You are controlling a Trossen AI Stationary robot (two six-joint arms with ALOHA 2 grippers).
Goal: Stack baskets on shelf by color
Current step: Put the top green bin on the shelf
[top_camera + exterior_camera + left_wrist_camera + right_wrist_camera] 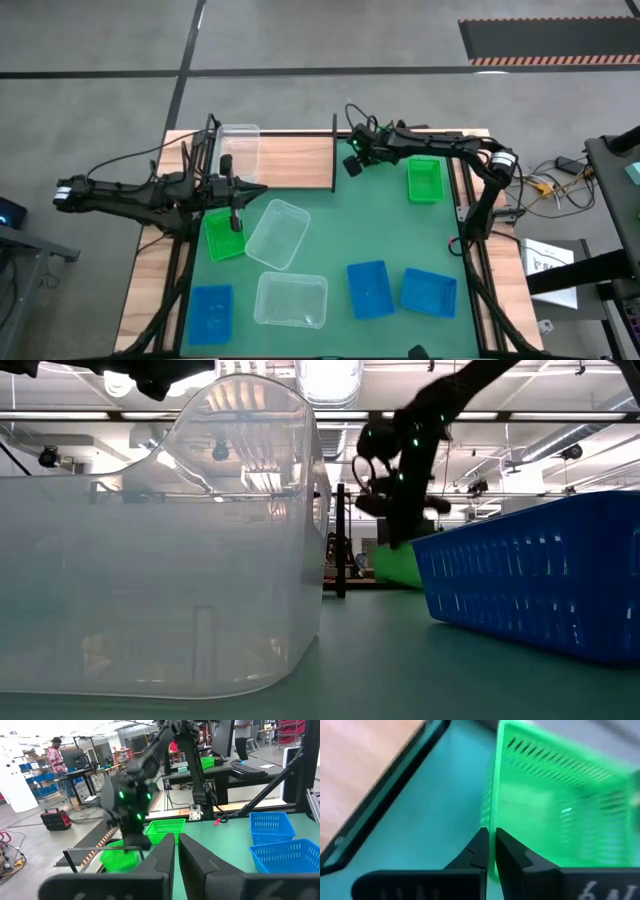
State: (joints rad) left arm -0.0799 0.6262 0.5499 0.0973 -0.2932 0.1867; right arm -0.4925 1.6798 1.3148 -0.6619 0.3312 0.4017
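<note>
Progress looks slight: only one clear basket sits on the shelf, at its left end in the upper middle of the high view. Everything else lies off it on the green mat.

We see our right gripper near the shelf's right upright, beside the green basket in the upper right of the mat. In the right wrist view its fingers are pinched together on the thin wall of another green basket, so we judge it gripped but not yet lifted.

Our left gripper hangs over a third green basket at the left of the mat. Its fingers stand nearly closed with nothing between them.

Left to sort, as far as we can see: two clear baskets in the middle of the mat, one of them tilted, and three blue baskets along the lower edge. We count two green baskets in the high view, though the left wrist view shows another one beneath the right gripper.
</note>
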